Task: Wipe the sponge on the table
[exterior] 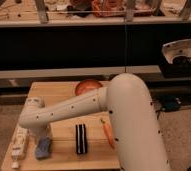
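The sponge (43,148), a small blue-grey pad, lies on the light wooden table (64,157) near its front left corner. My arm reaches across the table from the right, with its wrist directly above the sponge. The gripper (41,136) points down onto the sponge's far edge and is mostly hidden under the wrist.
A white bottle-like object (19,144) lies along the table's left edge, close beside the sponge. A black block with white stripes (80,138) sits to the sponge's right, with an orange carrot (108,134) beyond it. A reddish bowl (88,86) stands at the back.
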{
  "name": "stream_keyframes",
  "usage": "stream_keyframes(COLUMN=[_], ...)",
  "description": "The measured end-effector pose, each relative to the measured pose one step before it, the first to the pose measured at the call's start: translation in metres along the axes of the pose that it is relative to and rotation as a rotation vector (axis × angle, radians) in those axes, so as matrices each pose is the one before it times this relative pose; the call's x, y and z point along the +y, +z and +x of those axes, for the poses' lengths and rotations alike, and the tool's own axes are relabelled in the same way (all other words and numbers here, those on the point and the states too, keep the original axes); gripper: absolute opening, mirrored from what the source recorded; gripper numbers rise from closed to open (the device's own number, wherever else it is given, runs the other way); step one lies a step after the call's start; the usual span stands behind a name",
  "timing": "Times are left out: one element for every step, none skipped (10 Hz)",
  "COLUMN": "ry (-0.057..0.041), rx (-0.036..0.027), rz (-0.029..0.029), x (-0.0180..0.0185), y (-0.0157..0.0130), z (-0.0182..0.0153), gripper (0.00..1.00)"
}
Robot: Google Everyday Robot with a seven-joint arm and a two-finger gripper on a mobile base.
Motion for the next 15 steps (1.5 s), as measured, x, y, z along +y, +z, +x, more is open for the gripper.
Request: stream_keyframes(ry=[0.00769,0.00753,0.01517,0.02938,0.0236,0.03314,0.02597,0.02119,0.01494,0.00599,-0.00332,-0.01714,-0.02439,-0.02148,-0.02369], rx=[0.00135,0.00159,-0.00144,-0.00345,-0.00285,0.00309,0.00576,0.00558,0.00557,0.00706,0.00349,0.00294,-0.00218,-0.00175,-0.00178], rz=[0.00025,0.00009,0.00284,-0.00352,-0.00297,-0.00082,0.00117,-0.00013,0.00034,0.00078,0.00241,0.00217,0.00494,0.00335,0.00401], x=[0.01087,0.00838,0.01123,0.01736,0.01337,0.01879,0.01359,0.01058,0.00639,0.00159,-0.00345,-0.00626,-0.01041,-0.00899,-0.01203], y=[-0.00013,-0.00033,0.00019,0.00013,-0.00029,-0.00254,-0.0037,-0.00323,-0.00319,-0.00267,-0.00198,0.00009,0.00203,0.0021,0.00213], z=[0.01598,0.01065,0.00947,0.00575,0.00011,-0.00313,-0.00488,-0.00497,-0.00864,-0.01356,-0.01664,-0.01633,-0.0182,-0.00949,-0.00547], gripper=[0.52,0.52,0.52,0.52,0.52,0.52,0.52,0.52,0.52,0.52,0.52,0.52,0.52,0.52,0.52])
